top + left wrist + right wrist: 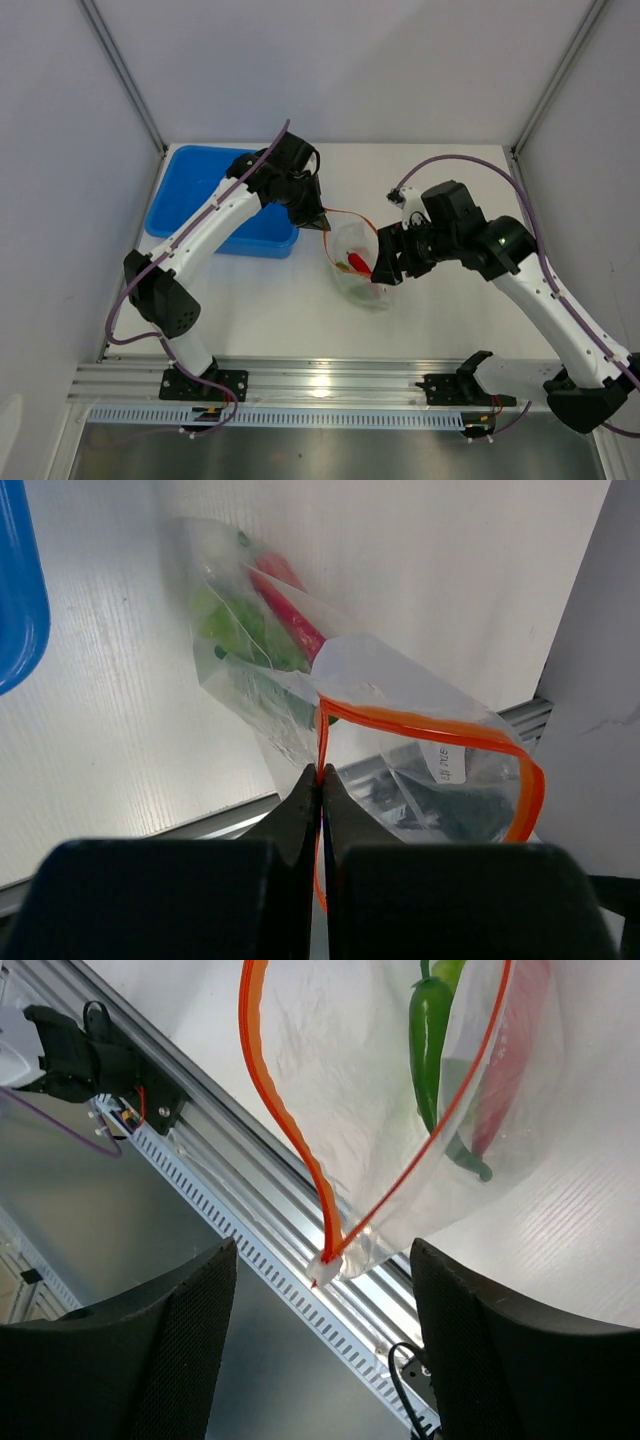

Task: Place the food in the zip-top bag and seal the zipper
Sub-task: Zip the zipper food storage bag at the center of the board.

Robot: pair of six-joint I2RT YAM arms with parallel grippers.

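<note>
Clear bag sat mid-table, right of the blue tub, its mouth gaping and the orange zipper unsealed. Inside were a red piece, a green piece and grapes. The left gripper was clenched on the zipper's far-left end. The right gripper was released, straddling the other corner.

Blue tub, apparently plastic, on white table.

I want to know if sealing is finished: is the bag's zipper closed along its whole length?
No, the zipper spreads in a wide open loop around the mouth of the zip-top bag.
</note>
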